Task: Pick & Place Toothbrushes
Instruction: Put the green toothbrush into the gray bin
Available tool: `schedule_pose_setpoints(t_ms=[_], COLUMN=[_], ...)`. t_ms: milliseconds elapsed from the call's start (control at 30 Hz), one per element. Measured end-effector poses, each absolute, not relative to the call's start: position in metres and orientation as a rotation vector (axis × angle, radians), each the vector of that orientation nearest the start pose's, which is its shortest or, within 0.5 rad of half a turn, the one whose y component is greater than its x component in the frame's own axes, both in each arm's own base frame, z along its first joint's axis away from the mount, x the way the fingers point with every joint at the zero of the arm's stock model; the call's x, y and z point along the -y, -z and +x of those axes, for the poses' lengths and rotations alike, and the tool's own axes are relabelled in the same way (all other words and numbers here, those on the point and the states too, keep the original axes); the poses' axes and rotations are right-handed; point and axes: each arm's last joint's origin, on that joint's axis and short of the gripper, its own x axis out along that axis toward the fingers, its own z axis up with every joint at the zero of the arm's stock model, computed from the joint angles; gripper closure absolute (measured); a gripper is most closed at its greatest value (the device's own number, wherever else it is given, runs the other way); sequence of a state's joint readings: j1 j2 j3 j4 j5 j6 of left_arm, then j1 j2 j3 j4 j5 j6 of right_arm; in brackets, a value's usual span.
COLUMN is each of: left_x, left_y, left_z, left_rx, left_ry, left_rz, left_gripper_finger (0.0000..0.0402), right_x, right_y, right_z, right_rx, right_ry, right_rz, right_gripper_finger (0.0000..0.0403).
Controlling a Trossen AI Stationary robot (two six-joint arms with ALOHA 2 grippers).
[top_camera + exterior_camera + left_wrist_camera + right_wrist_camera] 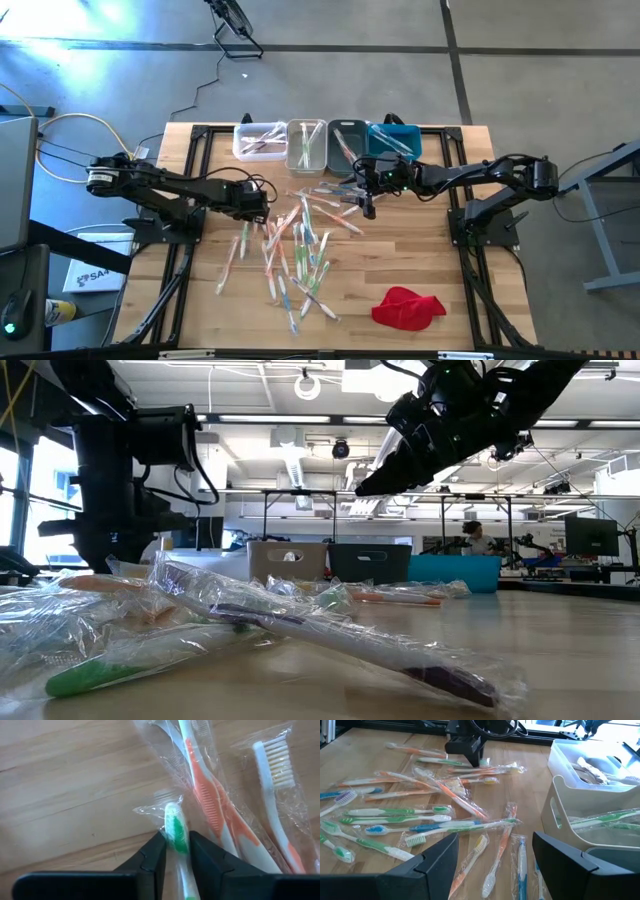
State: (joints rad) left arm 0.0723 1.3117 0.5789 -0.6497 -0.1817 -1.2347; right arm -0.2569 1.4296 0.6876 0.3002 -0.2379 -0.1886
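My left end effector (176, 852) is pinched around a green-handled toothbrush (176, 832) at the left edge of the pile of toothbrushes (295, 245) on the wooden surface (420, 260). I judge the slick wrapper could slip out on the lift, since I grip only the head end. My right end effector (495, 857) hangs with fingers apart beside the bins (325, 140). Beyond the surface lies a workshop with desks and ceiling lights.

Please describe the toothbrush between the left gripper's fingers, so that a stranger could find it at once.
Start at the wooden table and find the left gripper, lowered at the left edge of the toothbrush pile. Between its fingers lies a wrapped green-and-white toothbrush. The toothbrushes beside it are orange and white.
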Motion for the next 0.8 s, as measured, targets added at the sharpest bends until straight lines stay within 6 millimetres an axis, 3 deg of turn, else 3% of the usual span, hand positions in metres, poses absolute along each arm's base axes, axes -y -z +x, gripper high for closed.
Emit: schedule_pose_setpoints(t_ms=[800], left_x=[-0.019], left_y=[-0.1451], left_z=[0.1918], left_rx=[-1.085], left_ry=[-0.968], left_rz=[-0.87], left_gripper_finger=[0.0334], right_x=[0.0672], right_y=[-0.2021], right_z=[0.2826], right_rx=[-0.433], right_ry=[-0.022], right_rz=[-0.076], right_gripper_finger=[0.0156])
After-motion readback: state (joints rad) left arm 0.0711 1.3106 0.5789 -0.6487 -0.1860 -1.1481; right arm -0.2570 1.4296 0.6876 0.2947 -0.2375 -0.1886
